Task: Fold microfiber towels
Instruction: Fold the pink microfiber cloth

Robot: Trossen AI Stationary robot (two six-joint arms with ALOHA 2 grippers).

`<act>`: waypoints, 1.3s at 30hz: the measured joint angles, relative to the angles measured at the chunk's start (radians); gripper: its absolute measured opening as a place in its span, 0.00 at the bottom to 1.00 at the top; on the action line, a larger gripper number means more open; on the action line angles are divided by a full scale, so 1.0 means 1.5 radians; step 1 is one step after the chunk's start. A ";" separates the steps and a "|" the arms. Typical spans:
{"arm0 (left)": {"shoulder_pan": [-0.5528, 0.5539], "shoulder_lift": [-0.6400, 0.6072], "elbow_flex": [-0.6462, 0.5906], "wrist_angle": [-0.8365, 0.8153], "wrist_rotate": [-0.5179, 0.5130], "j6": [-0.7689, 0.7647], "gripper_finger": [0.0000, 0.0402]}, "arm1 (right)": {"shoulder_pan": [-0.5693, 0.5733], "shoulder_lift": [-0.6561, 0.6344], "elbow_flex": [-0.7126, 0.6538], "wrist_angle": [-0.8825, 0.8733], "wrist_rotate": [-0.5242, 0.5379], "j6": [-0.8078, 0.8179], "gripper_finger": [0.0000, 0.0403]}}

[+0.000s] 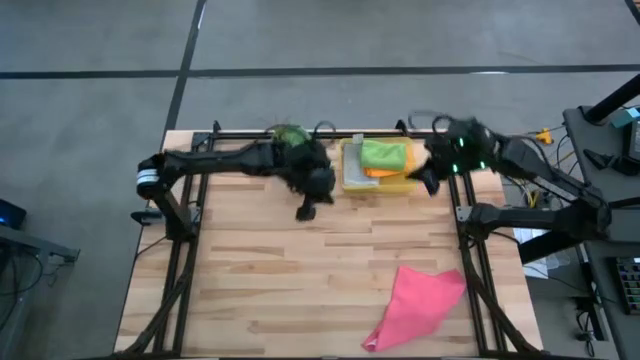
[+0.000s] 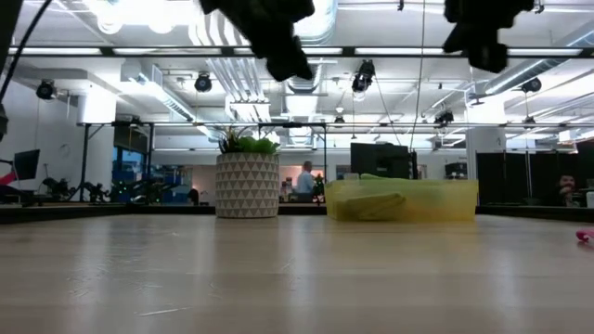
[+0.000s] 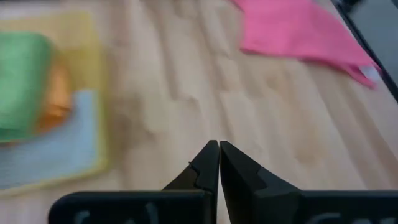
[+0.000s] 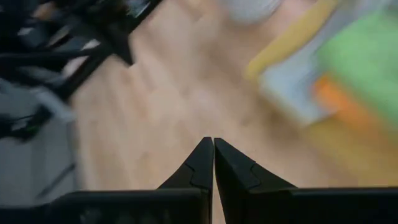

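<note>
Microfiber towels: 3 of 4 sit stacked in the translucent yellow bin [image 1: 352, 178] at the table's far edge, the bright green towel [image 1: 385, 154] on top, the orange towel [image 1: 383, 172] peeking out beneath it, and the light grey towel [image 3: 56, 146] lowest, seen best from the left wrist cam. The hot pink towel [image 1: 418, 305] lies apart, spread loosely on the wood table [image 1: 270, 290] near the front-right corner, 1 end drawn to a point toward the front edge; it looks unfolded.

Left gripper [image 1: 307, 210] hangs above the table just left of the bin, fingers [image 3: 205, 167] pressed together, holding nothing. Right gripper [image 1: 428, 185] hovers just beside the bin's right end, its tips also closed tight w/ nothing between them. In the low view both arms show only as dark shapes at the top, clear of the tabletop.

A potted plant [image 2: 247, 180] in a patterned white pot stands at the back edge, left of the bin. Beyond the table, an open office w/ a person [image 2: 304, 181] in the distance.
</note>
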 joint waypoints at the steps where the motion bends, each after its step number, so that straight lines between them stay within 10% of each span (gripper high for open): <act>1: -0.012 -0.011 -0.023 -0.002 0.000 -0.002 0.00 | 0.035 -0.021 -0.022 0.005 0.000 0.047 0.02; 10: -0.113 -0.095 -0.236 0.096 0.001 -0.066 0.00 | 0.399 -0.044 -0.180 0.132 0.086 0.413 0.03; 17: -0.161 -0.130 -0.361 0.312 0.000 -0.198 0.00 | 0.604 0.112 -0.190 0.136 0.088 0.447 0.25; 27: -0.192 -0.133 -0.412 0.441 0.018 -0.262 0.00 | 0.657 0.371 -0.186 0.154 0.152 0.352 0.57; 39: -0.214 -0.135 -0.411 0.433 0.043 -0.267 0.00 | 0.644 0.519 -0.133 0.117 0.161 0.346 0.38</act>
